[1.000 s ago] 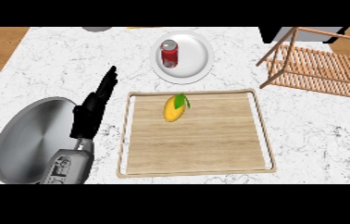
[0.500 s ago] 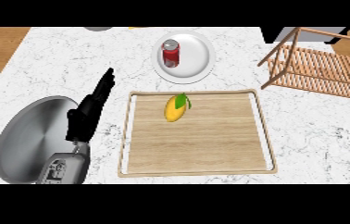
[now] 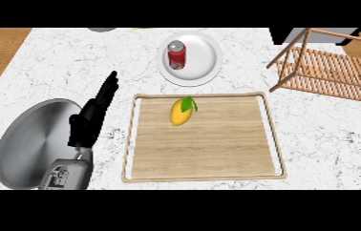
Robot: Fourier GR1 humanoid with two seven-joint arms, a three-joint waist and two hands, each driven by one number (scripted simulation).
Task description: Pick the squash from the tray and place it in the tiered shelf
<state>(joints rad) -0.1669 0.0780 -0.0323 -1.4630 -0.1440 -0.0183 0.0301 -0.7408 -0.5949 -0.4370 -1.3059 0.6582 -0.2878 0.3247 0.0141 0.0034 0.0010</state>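
A yellow squash with a green leafy stem lies on the wooden tray, near its far left part. The tiered shelf of slatted wood stands at the far right of the counter. My left hand is stretched out flat over the counter, left of the tray, fingers straight and pointing away; it holds nothing. It is about a hand's width left of the squash. My right hand does not show.
A white plate with a red can on it sits behind the tray. A large round metal lid or pan lies at the left, under my left forearm. The counter is white marble.
My left hand has crept slightly left and back along the tray's left side. The squash, tray and plate have not moved.
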